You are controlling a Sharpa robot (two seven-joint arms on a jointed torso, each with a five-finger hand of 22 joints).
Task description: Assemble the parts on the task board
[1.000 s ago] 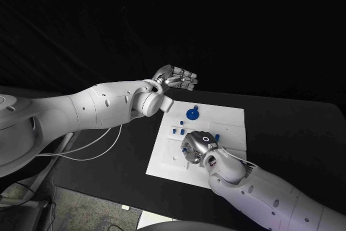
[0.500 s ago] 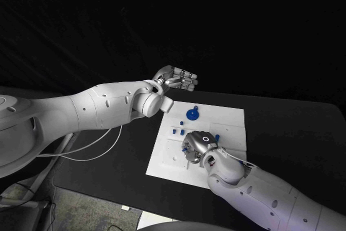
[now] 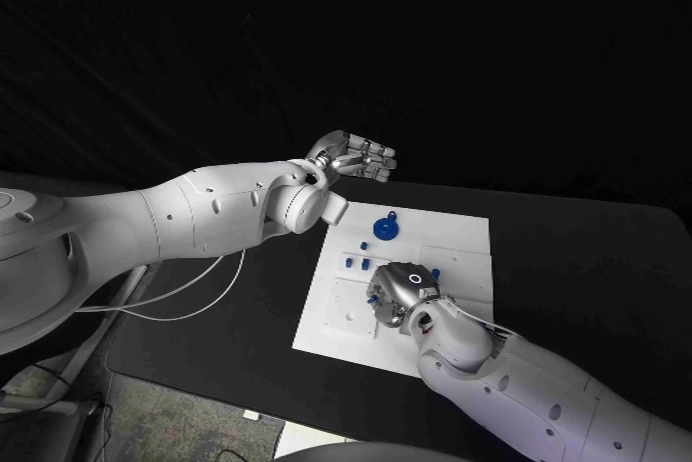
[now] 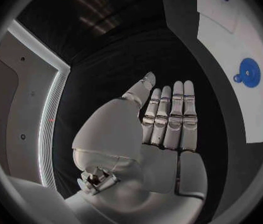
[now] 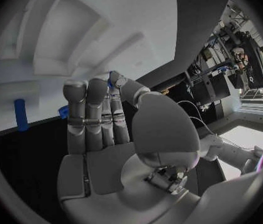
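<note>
Left hand (image 3: 355,156) empty, fingers straight, off task board (image 3: 454,237); right hand (image 3: 398,291) pinching blue part (image 5: 113,79)

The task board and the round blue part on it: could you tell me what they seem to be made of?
Task board: probably matte white plastic, judging by its moulded recesses and even, dull surface. Round blue part: likely smooth plastic, uniformly coloured with a slight sheen; I cannot be certain.
</note>
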